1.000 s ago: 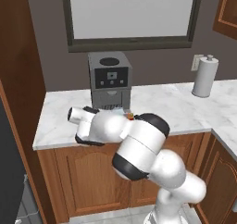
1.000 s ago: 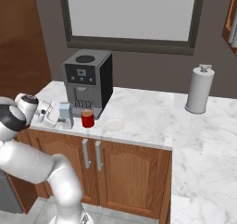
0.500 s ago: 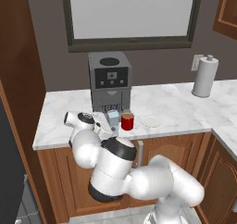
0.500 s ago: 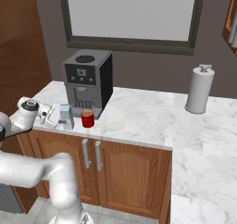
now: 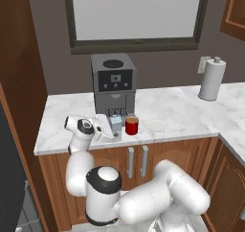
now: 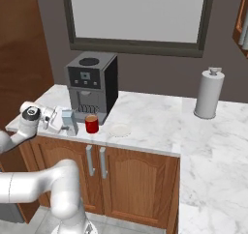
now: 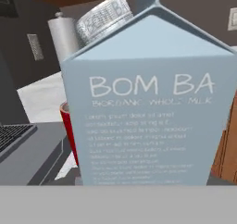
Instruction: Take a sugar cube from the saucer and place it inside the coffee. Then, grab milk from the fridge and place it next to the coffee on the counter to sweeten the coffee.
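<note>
Marble worktop (image 5: 182,106), front edge: milk (image 5: 115,126) upright just left of coffee (image 5: 131,125). Gripper (image 5: 107,129) at carton; jaw state unclear. Carton light, stiff, slick-sided, crushable — grip flat mid-body.

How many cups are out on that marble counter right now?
1. A small red cup stands on the counter in front of the coffee machine, between the milk carton and the white saucer. Others might hide behind the machine.
</note>
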You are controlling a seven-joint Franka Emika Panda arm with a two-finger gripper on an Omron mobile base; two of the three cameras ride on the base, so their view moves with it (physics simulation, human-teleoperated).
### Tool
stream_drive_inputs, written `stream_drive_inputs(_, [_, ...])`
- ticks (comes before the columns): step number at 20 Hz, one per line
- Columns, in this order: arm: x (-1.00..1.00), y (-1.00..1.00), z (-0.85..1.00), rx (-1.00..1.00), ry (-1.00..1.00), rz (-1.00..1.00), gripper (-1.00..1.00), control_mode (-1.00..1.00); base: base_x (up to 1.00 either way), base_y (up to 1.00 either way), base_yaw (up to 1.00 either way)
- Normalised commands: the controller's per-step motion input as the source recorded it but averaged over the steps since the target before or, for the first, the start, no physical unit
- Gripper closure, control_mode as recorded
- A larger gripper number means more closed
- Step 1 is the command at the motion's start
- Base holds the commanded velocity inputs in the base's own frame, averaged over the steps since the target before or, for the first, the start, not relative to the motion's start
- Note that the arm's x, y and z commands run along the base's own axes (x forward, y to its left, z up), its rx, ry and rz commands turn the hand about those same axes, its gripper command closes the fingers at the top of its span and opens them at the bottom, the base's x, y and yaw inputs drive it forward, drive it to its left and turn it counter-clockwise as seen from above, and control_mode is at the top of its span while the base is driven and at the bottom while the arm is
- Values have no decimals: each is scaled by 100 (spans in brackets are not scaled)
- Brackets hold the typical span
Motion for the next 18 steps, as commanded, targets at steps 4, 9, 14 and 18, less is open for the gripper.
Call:
stream_drive_inputs(4, [20,-1,-15,0,-9,1,100,-100,0,0,0])
stream_drive_inputs(9, [4,-9,-11,0,-3,6,100,-100,0,0,0])
stream_drive_inputs(14, [0,0,-28,0,0,9,100,-100,0,0,0])
stream_drive_inputs(18, [0,0,-28,0,0,8,-100,-100,0,0,0])
